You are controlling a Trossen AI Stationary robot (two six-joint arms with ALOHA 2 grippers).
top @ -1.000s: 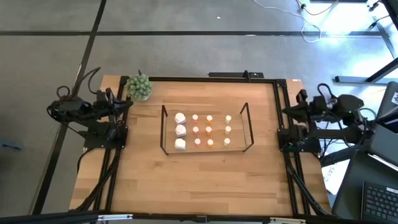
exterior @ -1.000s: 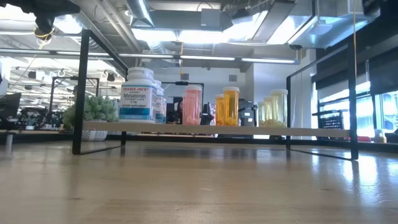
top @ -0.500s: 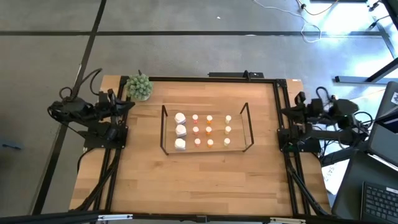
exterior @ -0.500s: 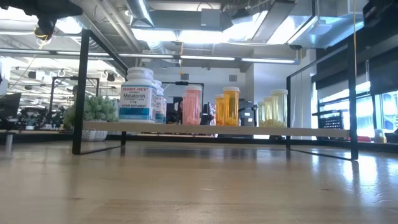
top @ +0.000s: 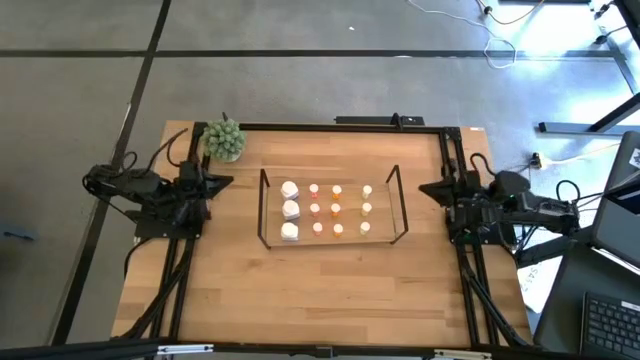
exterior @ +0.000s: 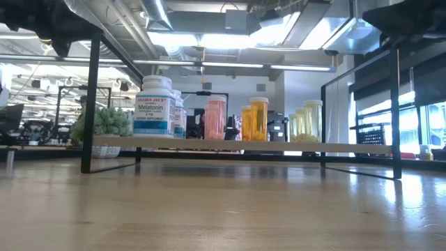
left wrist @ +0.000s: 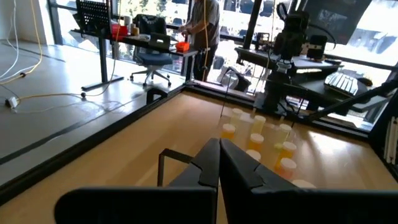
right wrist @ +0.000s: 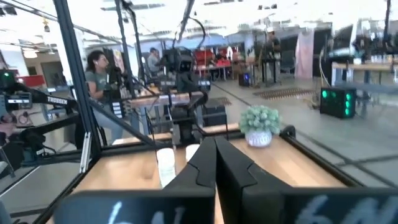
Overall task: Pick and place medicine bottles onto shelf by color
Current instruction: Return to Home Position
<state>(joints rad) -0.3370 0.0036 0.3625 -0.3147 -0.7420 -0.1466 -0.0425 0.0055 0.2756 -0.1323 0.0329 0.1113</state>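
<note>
The shelf, a black wire rack with a light wood base, stands on the middle of the table. The medicine bottles stand upright on its base in columns: three white ones at the left, then pink, orange and cream. The low view shows the white, pink, orange and cream bottles side by side. My left gripper hovers shut at the table's left edge, pointing level at the shelf. My right gripper hovers shut at the right edge, facing it.
A green round plant sits at the table's far left corner. The black table frame runs along the far edge and both sides. Bare wood lies between the shelf and the near edge. People stand in the room beyond the table.
Both arms have sunk and folded down, and each gripper has come inward over its table edge toward the shelf. The right one has moved farther than the left. Both have stayed shut. The bottles and the shelf have kept still.
</note>
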